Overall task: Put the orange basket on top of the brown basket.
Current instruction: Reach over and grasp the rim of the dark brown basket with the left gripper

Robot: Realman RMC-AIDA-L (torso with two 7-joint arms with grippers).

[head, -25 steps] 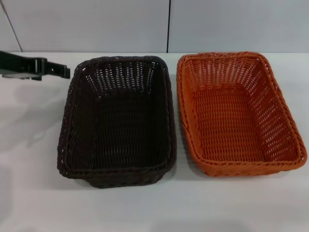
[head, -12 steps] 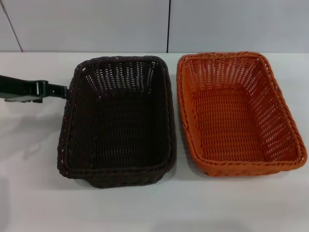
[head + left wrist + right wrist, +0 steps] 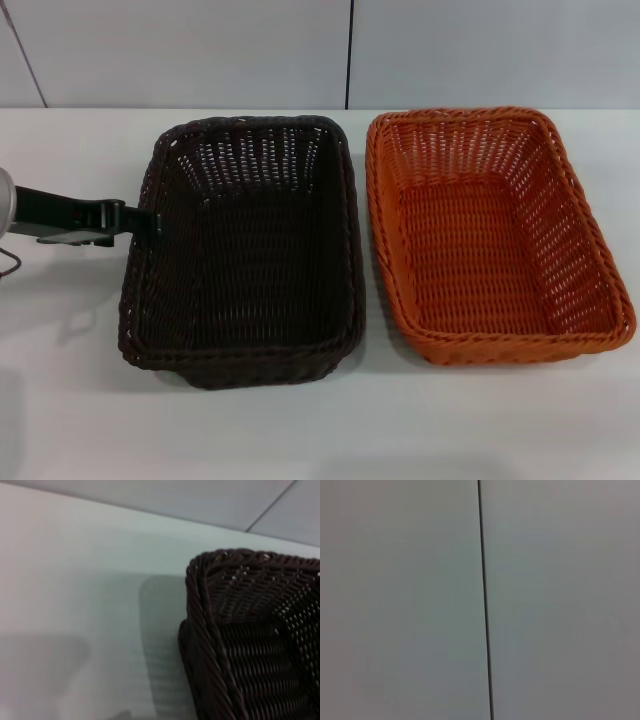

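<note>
I've got the left gripper (image 3: 150,222) at the brown basket's (image 3: 245,250) left rim, tip touching or just beside the weave; whether its fingers are spread or pressed together, I can't tell. The orange basket (image 3: 490,235) sits on the table (image 3: 320,430) just right of the brown one, side by side. My left wrist view shows a brown corner (image 3: 240,630).
</note>
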